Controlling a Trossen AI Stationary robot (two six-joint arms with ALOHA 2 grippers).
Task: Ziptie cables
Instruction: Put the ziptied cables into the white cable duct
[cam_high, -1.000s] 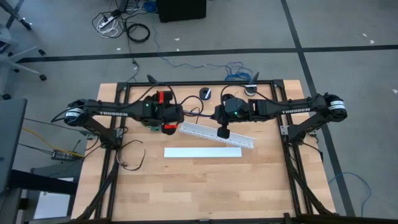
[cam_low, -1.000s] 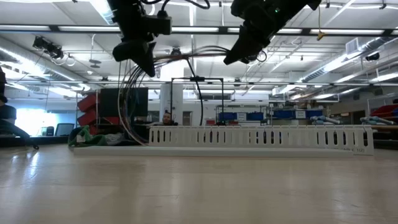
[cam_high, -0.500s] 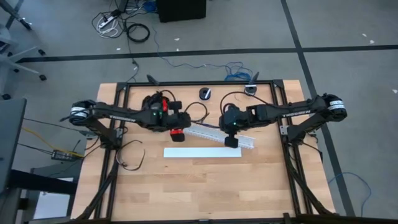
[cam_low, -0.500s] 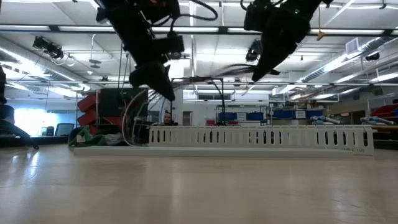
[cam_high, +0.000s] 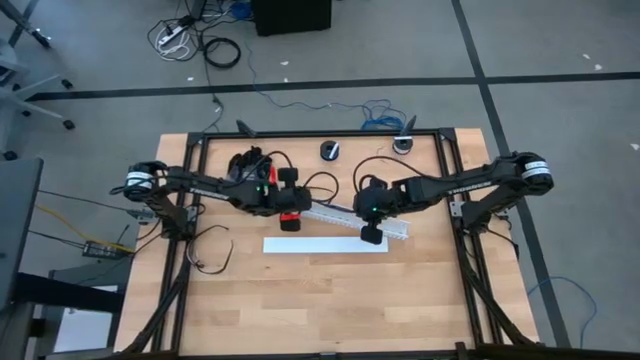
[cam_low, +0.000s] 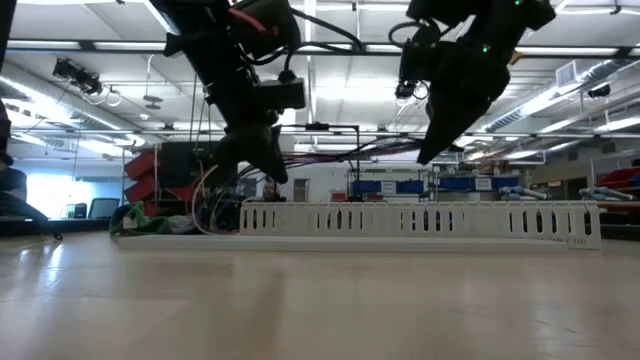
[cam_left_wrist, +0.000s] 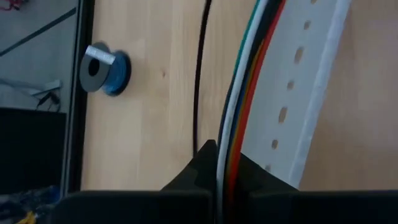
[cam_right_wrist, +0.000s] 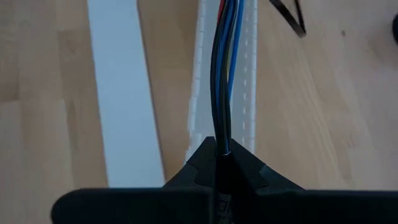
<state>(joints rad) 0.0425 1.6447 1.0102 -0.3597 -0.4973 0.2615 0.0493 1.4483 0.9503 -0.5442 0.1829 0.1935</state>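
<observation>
Both jaws are clamped on the cables (cam_right_wrist: 222, 74): left gripper (cam_left_wrist: 217, 163) and right gripper (cam_right_wrist: 219, 149). They hang above the white slotted duct (cam_high: 340, 218).

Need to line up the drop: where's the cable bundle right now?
In the high view the cables hang stretched between the left gripper and right gripper, both shut on them, just above the white slotted duct mid-table.

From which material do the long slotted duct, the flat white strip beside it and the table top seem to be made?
Slotted duct: probably matt white plastic, judging by its thin even fingers and punched holes.
Flat white strip: likely the same smooth white plastic; it looks plain and uniform.
Table top: light wood, seemingly jointed planks with visible grain and a slight sheen.
</observation>
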